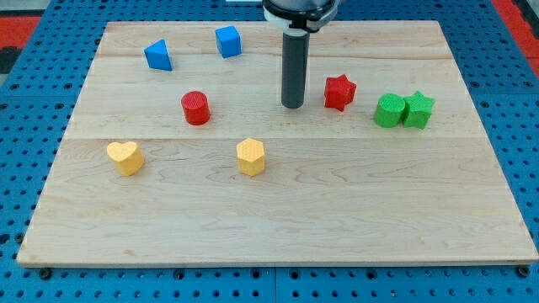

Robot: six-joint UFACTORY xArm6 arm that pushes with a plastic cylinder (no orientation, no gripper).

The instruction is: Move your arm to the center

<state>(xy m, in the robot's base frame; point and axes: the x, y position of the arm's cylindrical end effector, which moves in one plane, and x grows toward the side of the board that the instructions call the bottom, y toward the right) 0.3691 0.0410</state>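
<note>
The arm's upper part is cut off by the view's top edge; only its dark collar and the straight rod below it show. There are no fingers on this arm, so nothing is clenched or released: it ends in my tip [292, 106], which rests on the wooden surface [354, 202] a little above the middle of the board and slightly toward the view's right. The surface's lower corners run close to the view's bottom edge.

Eight blocks lie on the board. Two are blue: a blue triangular block [157, 55] and a blue cube [228, 41], both near the view's top left. Two are red: a red cylinder [195, 108], to the left of my tip and apart from it, and a red star [339, 92], just beside my tip on the right without touching. Two are green: a green rounded block [389, 111], whose exact shape is hard to make out, touching a green star [418, 109] at the right. Two are yellow: a yellow heart [125, 156] at lower left and a yellow hexagon-like block [251, 156] below my tip.
</note>
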